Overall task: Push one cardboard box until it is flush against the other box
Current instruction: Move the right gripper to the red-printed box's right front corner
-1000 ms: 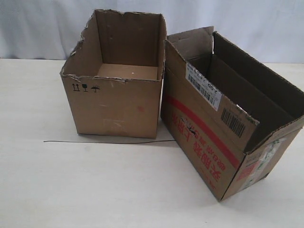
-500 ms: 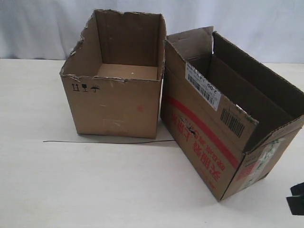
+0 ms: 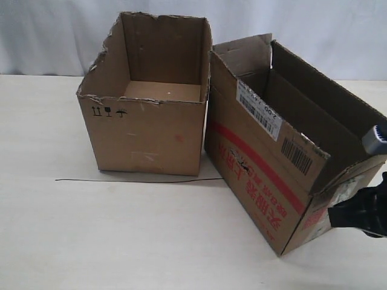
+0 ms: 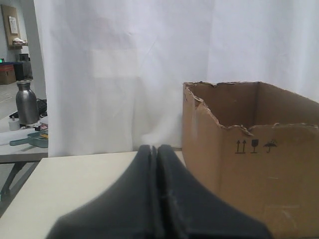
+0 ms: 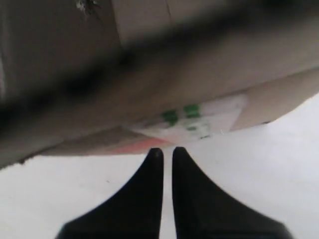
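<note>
The cardboard box [image 3: 260, 163], long, with a red stripe and barcode labels, lies at an angle on the right. Its far corner meets the other box [image 3: 151, 133], and a wedge-shaped gap opens between them toward the front. The other box is wide and plain with a torn rim. My right gripper [image 3: 332, 217] is at the cardboard box's labelled end [image 5: 199, 69], fingertips [image 5: 155, 152] just short of the green-printed label [image 5: 192, 119], shut and holding nothing. My left gripper [image 4: 156, 148] is shut and empty, hanging beside the other box [image 4: 269, 184]; the exterior view does not show it.
A thin dark wire [image 3: 133, 179] lies on the pale table [image 3: 91, 241] in front of the other box. A white curtain [image 3: 48, 36] hangs behind. In the left wrist view a metal bottle [image 4: 27, 102] stands on a separate side table.
My right arm came in from the lower right edge and moved down to the cardboard box's labelled end. Neither box has visibly moved.
</note>
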{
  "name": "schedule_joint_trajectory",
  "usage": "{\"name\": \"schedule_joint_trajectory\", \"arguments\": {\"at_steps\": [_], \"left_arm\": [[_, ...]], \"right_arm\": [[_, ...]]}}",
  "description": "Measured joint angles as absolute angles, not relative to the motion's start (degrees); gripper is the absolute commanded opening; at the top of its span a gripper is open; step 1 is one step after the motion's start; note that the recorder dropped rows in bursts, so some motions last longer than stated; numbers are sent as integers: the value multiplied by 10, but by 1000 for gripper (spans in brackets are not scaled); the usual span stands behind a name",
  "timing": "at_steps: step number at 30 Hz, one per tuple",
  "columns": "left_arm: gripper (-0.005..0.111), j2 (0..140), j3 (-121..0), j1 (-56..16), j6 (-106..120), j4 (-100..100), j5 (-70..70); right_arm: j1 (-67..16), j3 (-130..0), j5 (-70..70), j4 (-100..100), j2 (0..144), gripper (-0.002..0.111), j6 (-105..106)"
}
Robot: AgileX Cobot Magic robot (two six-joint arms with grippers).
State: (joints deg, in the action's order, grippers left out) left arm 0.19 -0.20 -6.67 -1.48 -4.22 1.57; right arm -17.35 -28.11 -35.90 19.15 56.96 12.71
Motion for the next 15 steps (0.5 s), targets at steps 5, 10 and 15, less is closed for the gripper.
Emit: {"name": "schedule_joint_trajectory", "arguments": {"at_steps": [5,10,15], "left_arm": [[0,2,-2,-67,-15,-42,15],[0,2,-2,-67,-15,-42,15],[0,2,-2,-67,-15,-42,15]], "right_arm": [[-174,-281,-324,226,584,5,135],[-174,-281,-298,256,609,5,153],[-174,-281,-266,274,642,5,172]]}}
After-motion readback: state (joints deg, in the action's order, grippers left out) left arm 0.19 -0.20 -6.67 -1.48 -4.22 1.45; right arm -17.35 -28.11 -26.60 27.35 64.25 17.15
